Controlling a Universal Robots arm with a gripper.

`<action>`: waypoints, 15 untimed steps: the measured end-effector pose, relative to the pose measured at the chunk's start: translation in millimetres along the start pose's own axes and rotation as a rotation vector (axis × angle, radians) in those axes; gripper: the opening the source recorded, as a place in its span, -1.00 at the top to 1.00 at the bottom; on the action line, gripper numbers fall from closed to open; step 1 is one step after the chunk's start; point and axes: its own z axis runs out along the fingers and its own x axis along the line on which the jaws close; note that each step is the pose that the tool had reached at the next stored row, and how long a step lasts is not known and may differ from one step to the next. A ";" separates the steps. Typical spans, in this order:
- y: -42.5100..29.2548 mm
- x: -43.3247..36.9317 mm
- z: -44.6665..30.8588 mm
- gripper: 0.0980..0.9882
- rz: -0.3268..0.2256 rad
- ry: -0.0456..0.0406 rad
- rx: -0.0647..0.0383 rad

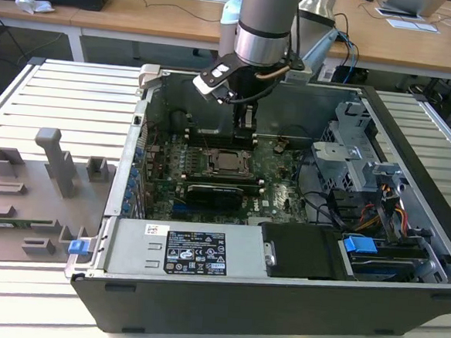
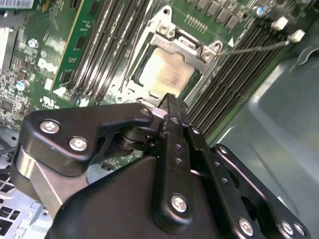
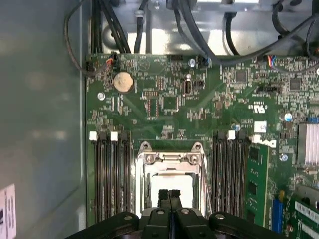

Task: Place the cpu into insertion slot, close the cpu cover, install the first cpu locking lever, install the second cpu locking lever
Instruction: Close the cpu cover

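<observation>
The cpu (image 2: 167,72) lies in the insertion slot (image 1: 227,163) on the green motherboard (image 3: 169,104), its dull silvery top showing. The cpu cover (image 2: 187,45) lies down around the chip as a silvery frame, and the first wrist view shows its hinge end (image 3: 169,159). A thin wire locking lever (image 2: 259,47) sticks out from the socket's corner over the memory slots. My gripper (image 2: 169,99) hangs just above the near edge of the socket, its black fingers pressed together with nothing between them. In the exterior view the gripper (image 1: 245,124) stands over the back of the board.
Black memory slots (image 3: 112,174) flank the socket on both sides. A green card (image 3: 256,184) stands beside them. The open computer case (image 1: 278,296) has a drive cage (image 1: 350,162), cables and a power supply (image 1: 192,252). Grey fixtures (image 1: 56,161) sit on the exterior view's left.
</observation>
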 end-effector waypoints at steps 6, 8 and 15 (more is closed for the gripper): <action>-11.7 0.0 0.7 0.98 0.000 0.0000 0.000; -14.9 -0.1 1.0 0.98 0.000 0.0000 0.000; -25.8 -0.1 2.6 0.98 0.000 0.0000 0.000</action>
